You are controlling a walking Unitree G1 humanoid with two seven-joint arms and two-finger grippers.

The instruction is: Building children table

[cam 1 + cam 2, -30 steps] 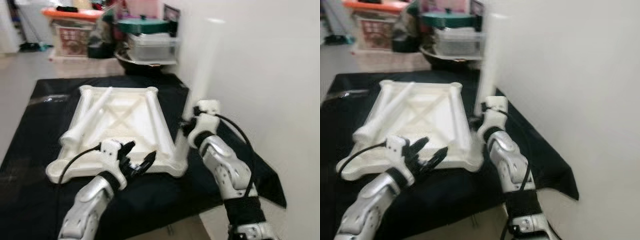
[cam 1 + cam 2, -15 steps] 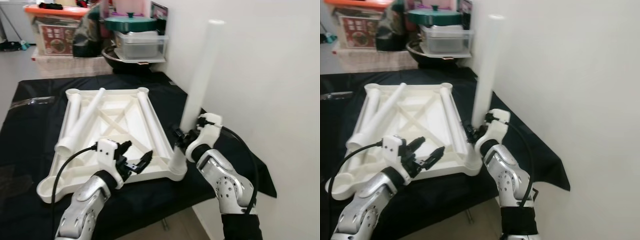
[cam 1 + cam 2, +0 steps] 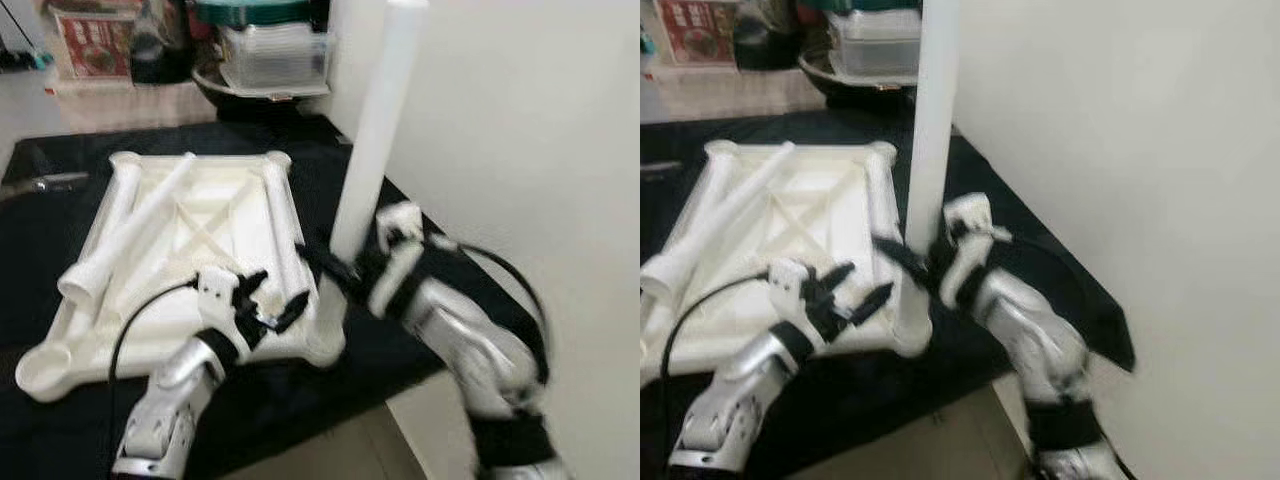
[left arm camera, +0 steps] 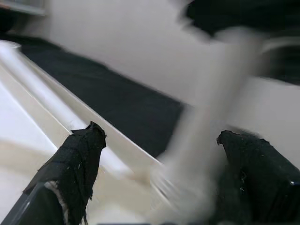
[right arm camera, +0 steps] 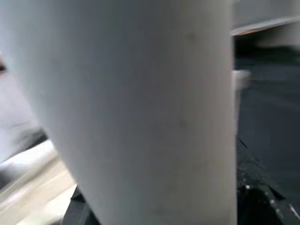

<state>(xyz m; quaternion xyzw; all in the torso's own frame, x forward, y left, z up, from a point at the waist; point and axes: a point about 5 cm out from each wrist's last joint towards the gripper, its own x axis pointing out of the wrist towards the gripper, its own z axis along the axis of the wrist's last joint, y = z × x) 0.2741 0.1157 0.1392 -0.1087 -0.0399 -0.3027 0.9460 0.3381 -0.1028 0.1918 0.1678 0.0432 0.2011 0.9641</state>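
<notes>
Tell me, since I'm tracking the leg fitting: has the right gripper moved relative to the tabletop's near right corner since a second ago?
Yes. The right gripper, holding the upright leg, has swung closer over the upturned tabletop's near right corner socket.

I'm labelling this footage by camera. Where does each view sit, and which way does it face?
Left eye, right eye: on the head, facing forward and down at the upturned white plastic tabletop on the black cloth; both silver arms show.
Left wrist: along the left hand, open at the tabletop's edge.
Right wrist: close against the upright white plastic leg, which the right hand grips.
All four share that leg.
</notes>
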